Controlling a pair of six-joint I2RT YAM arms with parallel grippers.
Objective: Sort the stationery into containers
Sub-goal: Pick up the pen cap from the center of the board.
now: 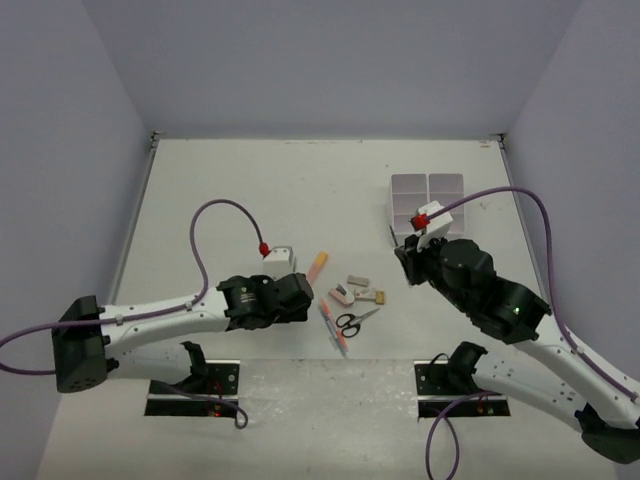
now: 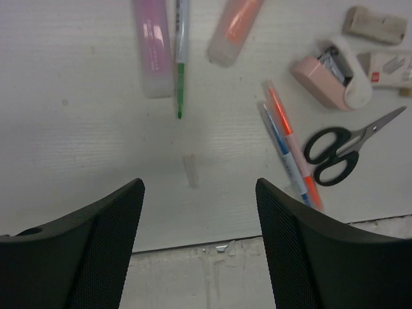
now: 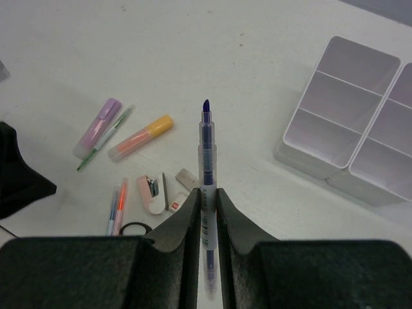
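My right gripper [image 3: 206, 193] is shut on a blue pen [image 3: 206, 154], which points away from me above the table, left of the white divided container [image 3: 360, 122]. In the top view the right gripper [image 1: 403, 252] hangs just in front of the container [image 1: 428, 198]. My left gripper [image 2: 199, 188] is open, low over the table's front edge, with nothing between its fingers. Ahead of it lie a lilac highlighter [image 2: 153, 48], a green pen [image 2: 180, 58], an orange highlighter [image 2: 235, 29], two thin pens [image 2: 290, 151], black-handled scissors [image 2: 338, 154] and a pink stapler [image 2: 331, 77].
Two small erasers [image 2: 374, 22] [image 2: 389, 64] lie beside the stapler. A tiny clear stub [image 2: 190, 170] lies on the table just ahead of the left fingers. The stationery cluster [image 1: 345, 300] sits between the two arms. Grey walls close the table on three sides.
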